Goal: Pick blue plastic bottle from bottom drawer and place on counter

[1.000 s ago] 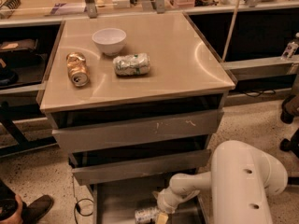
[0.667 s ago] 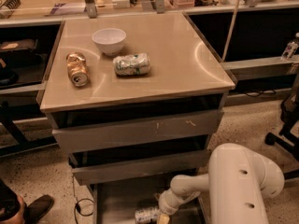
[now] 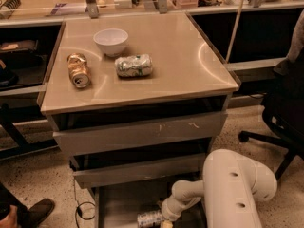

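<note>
Far above the gripper [image 3: 165,217] and to its left, a gold can [image 3: 78,71], a white bowl [image 3: 110,41] and a crushed can [image 3: 134,65] sit on the counter [image 3: 190,65]. The blue plastic bottle [image 3: 149,219] lies in the bottom drawer [image 3: 121,203], just left of the gripper. I cannot tell if the gripper holds it.

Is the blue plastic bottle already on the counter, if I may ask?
No: the blue plastic bottle lies in the bottom drawer, with the gripper down beside it, not on the counter.
</note>
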`<state>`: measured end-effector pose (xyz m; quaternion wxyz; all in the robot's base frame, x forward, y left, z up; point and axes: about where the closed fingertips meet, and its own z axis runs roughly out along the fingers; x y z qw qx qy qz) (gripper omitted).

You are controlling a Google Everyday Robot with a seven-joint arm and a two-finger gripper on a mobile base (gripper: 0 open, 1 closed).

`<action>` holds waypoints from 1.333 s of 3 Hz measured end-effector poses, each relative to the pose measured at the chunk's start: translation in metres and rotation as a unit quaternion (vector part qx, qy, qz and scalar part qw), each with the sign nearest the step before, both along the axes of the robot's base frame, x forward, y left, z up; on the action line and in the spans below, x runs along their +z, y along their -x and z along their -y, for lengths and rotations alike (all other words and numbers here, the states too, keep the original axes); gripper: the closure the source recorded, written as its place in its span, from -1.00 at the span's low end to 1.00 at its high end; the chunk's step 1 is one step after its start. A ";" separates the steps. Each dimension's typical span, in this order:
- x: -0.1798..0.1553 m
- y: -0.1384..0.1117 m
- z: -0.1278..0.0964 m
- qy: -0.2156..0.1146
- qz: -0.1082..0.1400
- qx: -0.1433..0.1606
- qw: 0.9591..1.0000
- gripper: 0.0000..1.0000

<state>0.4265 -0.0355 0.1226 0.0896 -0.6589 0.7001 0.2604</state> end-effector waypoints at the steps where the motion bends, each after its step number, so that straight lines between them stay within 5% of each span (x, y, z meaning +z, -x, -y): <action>1: -0.002 0.001 0.000 0.001 -0.002 0.001 1.000 -1.00; 4: -0.003 0.001 0.000 0.001 -0.002 0.001 1.000 0.30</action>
